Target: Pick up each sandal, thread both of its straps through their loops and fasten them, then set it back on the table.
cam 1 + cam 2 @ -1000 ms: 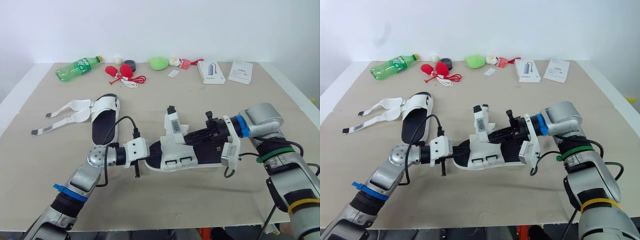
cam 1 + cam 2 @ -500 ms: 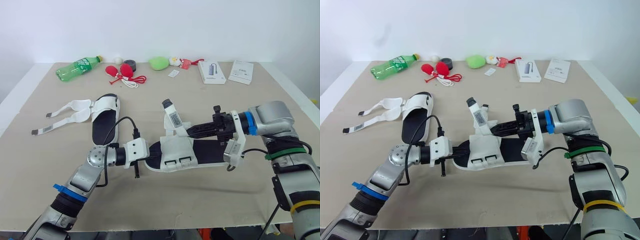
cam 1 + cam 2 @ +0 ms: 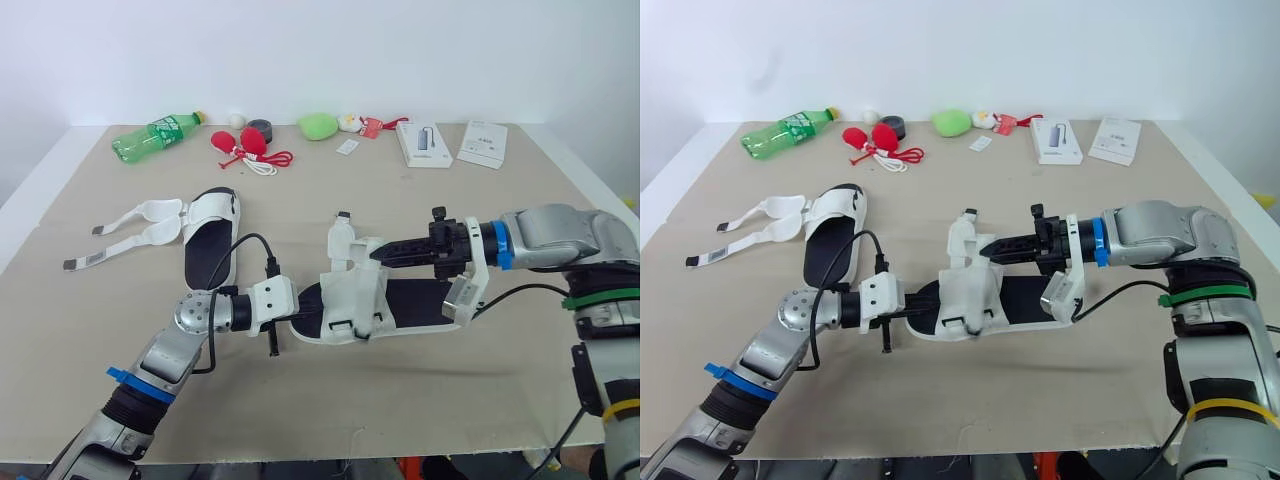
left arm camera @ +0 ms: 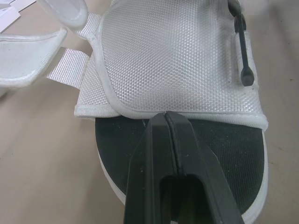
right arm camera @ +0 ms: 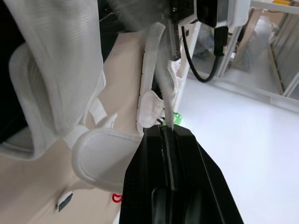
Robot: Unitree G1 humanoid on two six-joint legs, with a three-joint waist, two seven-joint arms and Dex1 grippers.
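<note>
Sandal (image 3: 410, 300) end under shut, empty left gripper (image 4: 166, 115); strap (image 3: 341, 238) pinched by right gripper (image 3: 378, 256)

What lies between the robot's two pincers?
The sandal, mainly its white upper, as the left eye view shows; the left pincer rests, shut and empty, on its sole's end and the right pincer pinches a strap.

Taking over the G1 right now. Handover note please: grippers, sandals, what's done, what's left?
Left gripper: shut and empty, resting on the near sandal's end by the white upper.
Right gripper: shut on one strap of that sandal, held up above the upper.
Second sandal: on the table, robot's left, both straps lying open.
Done: neither sandal finished.
Left: thread and fasten the near sandal's straps, set it down, then the second.
</note>
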